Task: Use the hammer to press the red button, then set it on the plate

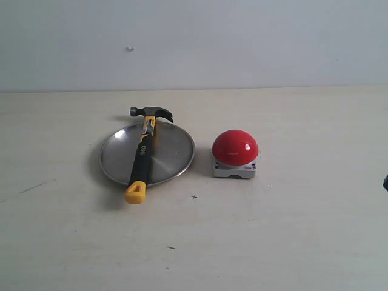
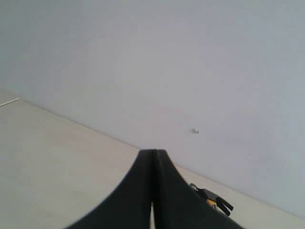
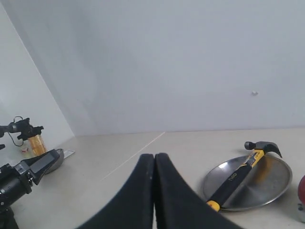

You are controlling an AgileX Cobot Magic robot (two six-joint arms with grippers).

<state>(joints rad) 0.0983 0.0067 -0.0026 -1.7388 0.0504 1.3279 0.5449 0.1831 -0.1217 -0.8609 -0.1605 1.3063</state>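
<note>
Your left hand (image 2: 153, 155) pinched closed, empty; right hand (image 3: 155, 157) same. You have hammer (image 1: 143, 151) lying across plate (image 1: 176, 154), head past far rim, yellow end overhanging near rim. Just right of plate, red button (image 1: 235, 147), not touching. Pale beige counter (image 1: 285, 230), few dark scuffs. Behind, plain pale wall (image 1: 242, 42) with one small speck. Dark gear (image 3: 21, 176) off to side in right wrist view.
</note>
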